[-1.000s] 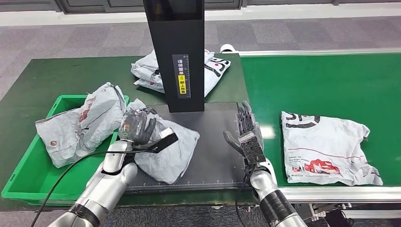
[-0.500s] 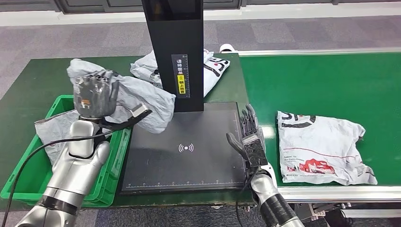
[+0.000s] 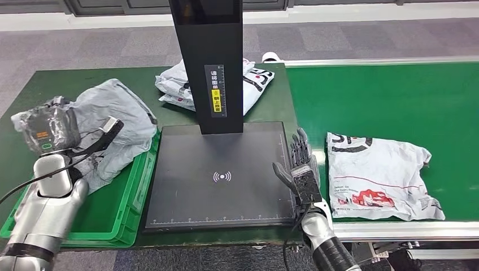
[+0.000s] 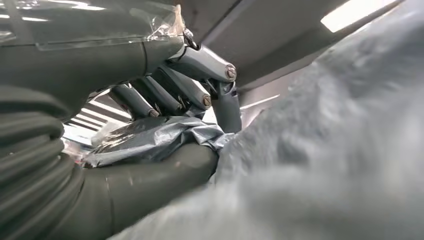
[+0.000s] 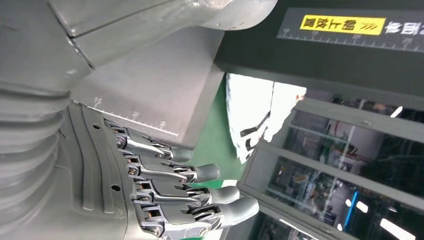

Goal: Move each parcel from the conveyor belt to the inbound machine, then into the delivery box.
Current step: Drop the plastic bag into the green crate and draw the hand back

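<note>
Head view: the grey parcel (image 3: 116, 113) has been carried off the inbound machine (image 3: 220, 175) and is held by the left hand (image 3: 48, 131) above the delivery box (image 3: 121, 217); release is probably next. The right hand (image 3: 301, 169) is spread, empty.

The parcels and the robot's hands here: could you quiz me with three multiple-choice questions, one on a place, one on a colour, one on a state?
1. Where does the white parcel lie?
A. On the conveyor belt
B. In the crate
C. On the scanner plate

2. What colour is the delivery box?
A. Blue
B. Green
C. Red

3. What is the left hand doing?
A. Hanging open
B. Pressing the plate
C. Gripping a grey parcel

Answers:
1 A, it rests on the green belt beside the right hand.
2 B, its walls are bright green.
3 C, the fingers close on grey wrap over the box.
</note>
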Controlling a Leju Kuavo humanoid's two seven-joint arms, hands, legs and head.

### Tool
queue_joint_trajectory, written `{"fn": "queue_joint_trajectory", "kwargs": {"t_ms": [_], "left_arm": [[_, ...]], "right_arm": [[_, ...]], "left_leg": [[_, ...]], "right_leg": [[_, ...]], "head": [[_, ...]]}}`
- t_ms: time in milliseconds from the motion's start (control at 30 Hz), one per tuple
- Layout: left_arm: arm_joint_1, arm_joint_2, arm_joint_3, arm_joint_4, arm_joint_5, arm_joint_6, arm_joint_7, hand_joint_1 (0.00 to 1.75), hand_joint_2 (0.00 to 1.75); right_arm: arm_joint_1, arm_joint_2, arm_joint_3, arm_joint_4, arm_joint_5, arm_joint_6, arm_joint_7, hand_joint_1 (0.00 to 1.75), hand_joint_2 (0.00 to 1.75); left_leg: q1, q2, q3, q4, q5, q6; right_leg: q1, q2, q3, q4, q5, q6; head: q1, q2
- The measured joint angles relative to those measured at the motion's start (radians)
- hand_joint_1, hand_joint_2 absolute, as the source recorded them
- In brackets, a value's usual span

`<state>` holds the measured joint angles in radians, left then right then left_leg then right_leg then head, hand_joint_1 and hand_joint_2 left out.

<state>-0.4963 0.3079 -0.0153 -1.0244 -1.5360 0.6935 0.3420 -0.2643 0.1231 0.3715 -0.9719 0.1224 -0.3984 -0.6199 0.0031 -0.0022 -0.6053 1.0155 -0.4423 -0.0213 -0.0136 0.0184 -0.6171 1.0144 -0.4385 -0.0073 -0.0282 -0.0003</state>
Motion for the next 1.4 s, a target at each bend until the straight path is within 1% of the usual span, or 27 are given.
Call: {"fn": "queue_joint_trajectory", "kwargs": {"t_ms": [100,167,200,300,333,433,500,567,633,667,767,800,833,900,967,1067,1133,1167,1400], "left_arm": [[-0.015,0.054,0.010,0.106,0.000,-0.001,0.031,1.75,1.75],[-0.031,0.079,0.015,0.175,-0.001,-0.012,0.040,1.75,1.75],[-0.040,0.087,0.014,0.206,-0.001,-0.021,0.047,1.48,1.75],[-0.065,0.101,0.005,0.276,-0.001,-0.040,0.065,0.17,1.75],[-0.073,0.104,0.001,0.293,-0.001,-0.048,0.067,0.00,1.75],[-0.100,0.100,-0.010,0.341,-0.001,-0.078,0.053,0.00,1.75],[-0.123,0.088,-0.016,0.372,0.002,-0.093,0.030,0.00,1.75],[-0.153,0.068,-0.022,0.404,0.030,-0.112,-0.028,0.00,1.75],[-0.185,0.041,-0.021,0.433,0.111,-0.128,-0.143,0.00,1.75],[-0.198,0.025,-0.016,0.442,0.176,-0.129,-0.222,0.00,1.75],[-0.219,-0.017,0.025,0.443,0.436,-0.116,-0.496,0.00,1.75],[-0.222,-0.029,0.042,0.435,0.525,-0.120,-0.575,0.00,1.75],[-0.223,-0.039,0.058,0.424,0.602,-0.127,-0.634,0.00,1.75],[-0.221,-0.054,0.081,0.398,0.734,-0.159,-0.718,0.00,1.75],[-0.214,-0.063,0.095,0.367,0.853,-0.224,-0.788,0.00,1.75],[-0.193,-0.066,0.111,0.307,1.050,-0.401,-0.901,0.00,1.75],[-0.176,-0.061,0.113,0.266,1.139,-0.503,-0.942,0.00,1.75],[-0.169,-0.058,0.113,0.249,1.161,-0.528,-0.950,0.00,1.75],[-0.141,-0.048,0.113,0.185,1.192,-0.556,-0.957,0.00,1.75]], "right_arm": [[0.005,-0.002,0.000,-0.004,0.005,0.000,0.007,0.00,1.75],[0.008,-0.003,-0.001,-0.006,0.011,-0.002,0.011,0.00,1.75],[0.009,-0.004,-0.002,-0.008,0.014,-0.004,0.014,0.00,1.75],[0.010,-0.004,-0.004,-0.015,0.020,-0.004,0.020,0.00,1.75],[0.011,-0.004,-0.004,-0.017,0.021,-0.004,0.022,0.00,1.75],[0.012,-0.004,-0.004,-0.018,0.035,0.001,0.032,0.00,1.75],[0.012,-0.004,-0.004,-0.018,0.046,0.003,0.037,0.00,1.75],[0.009,-0.004,-0.005,-0.016,0.054,0.009,0.040,0.00,1.75],[0.001,-0.004,-0.008,-0.011,0.057,0.017,0.041,0.00,1.75],[-0.003,-0.004,-0.011,-0.008,0.058,0.020,0.041,0.00,1.75],[-0.006,-0.006,-0.020,-0.001,0.061,0.022,0.042,0.00,1.75],[-0.006,-0.006,-0.021,0.000,0.061,0.024,0.043,0.00,1.75],[-0.006,-0.007,-0.021,0.001,0.062,0.025,0.044,0.00,1.75],[-0.006,-0.008,-0.021,0.004,0.061,0.028,0.046,0.00,1.75],[-0.008,-0.010,-0.022,0.008,0.061,0.029,0.047,0.00,1.75],[-0.013,-0.012,-0.022,0.015,0.059,0.032,0.047,0.00,1.75],[-0.015,-0.015,-0.022,0.019,0.057,0.033,0.046,0.00,1.75],[-0.016,-0.016,-0.022,0.021,0.056,0.033,0.046,0.00,1.75],[-0.017,-0.020,-0.022,0.027,0.055,0.034,0.043,0.00,1.75]], "left_leg": [[0.000,0.001,0.000,0.000,0.000,0.000],[0.000,0.000,0.000,0.000,0.000,-0.001],[0.000,0.000,0.000,0.000,0.001,-0.001],[0.000,0.000,0.000,0.000,0.001,-0.001],[0.000,0.000,0.000,0.000,0.001,-0.001],[0.000,0.000,0.000,0.000,0.001,-0.001],[0.000,0.000,0.000,0.000,0.001,-0.002],[0.000,-0.001,0.000,0.000,0.002,-0.002],[0.000,-0.003,0.000,0.000,0.002,-0.002],[0.000,-0.003,0.000,0.000,0.003,-0.002],[0.000,-0.003,0.000,0.000,0.003,-0.002],[0.000,-0.002,0.000,0.000,0.003,-0.002],[0.000,-0.001,0.000,0.000,0.003,-0.002],[0.000,-0.001,0.000,0.000,0.003,-0.002],[0.000,-0.001,-0.001,0.000,0.003,-0.002],[0.000,-0.002,-0.001,0.000,0.003,-0.002],[0.000,-0.002,-0.001,0.000,0.003,-0.002],[0.000,-0.002,-0.001,0.000,0.003,-0.002],[0.000,-0.002,-0.001,0.000,0.003,-0.002]], "right_leg": [[0.000,0.001,-0.001,0.000,0.000,0.000],[0.001,0.001,-0.001,0.000,0.000,0.000],[0.002,0.000,-0.001,0.000,0.000,-0.001],[0.002,0.000,-0.001,0.000,0.000,-0.001],[0.002,0.000,-0.001,0.000,0.000,-0.001],[0.002,0.000,-0.001,0.000,0.000,-0.002],[0.002,0.000,-0.001,0.000,0.001,-0.002],[0.002,-0.001,0.000,0.000,0.001,-0.002],[0.002,-0.002,0.001,0.000,0.001,-0.002],[0.002,-0.003,0.001,0.000,0.002,-0.002],[0.002,-0.002,0.000,0.000,0.003,-0.002],[0.002,-0.002,0.000,0.000,0.003,-0.002],[0.002,-0.001,0.000,0.000,0.003,-0.003],[0.002,-0.001,-0.001,0.000,0.003,-0.003],[0.002,-0.001,-0.001,0.000,0.003,-0.003],[0.003,-0.001,-0.001,0.000,0.003,-0.003],[0.003,-0.001,-0.001,0.000,0.003,-0.003],[0.003,-0.001,-0.001,0.000,0.003,-0.003],[0.003,-0.001,-0.001,0.000,0.003,-0.003]], "head": [[0.000,0.000],[0.000,0.000],[0.000,0.000],[0.000,0.000],[0.000,0.000],[0.000,0.000],[0.000,0.000],[0.000,0.000],[0.000,0.000],[0.000,0.000],[0.000,0.000],[0.000,0.000],[0.000,0.000],[0.000,0.000],[0.000,0.000],[0.000,0.000],[0.000,0.000],[0.000,0.000],[0.000,0.000]]}}
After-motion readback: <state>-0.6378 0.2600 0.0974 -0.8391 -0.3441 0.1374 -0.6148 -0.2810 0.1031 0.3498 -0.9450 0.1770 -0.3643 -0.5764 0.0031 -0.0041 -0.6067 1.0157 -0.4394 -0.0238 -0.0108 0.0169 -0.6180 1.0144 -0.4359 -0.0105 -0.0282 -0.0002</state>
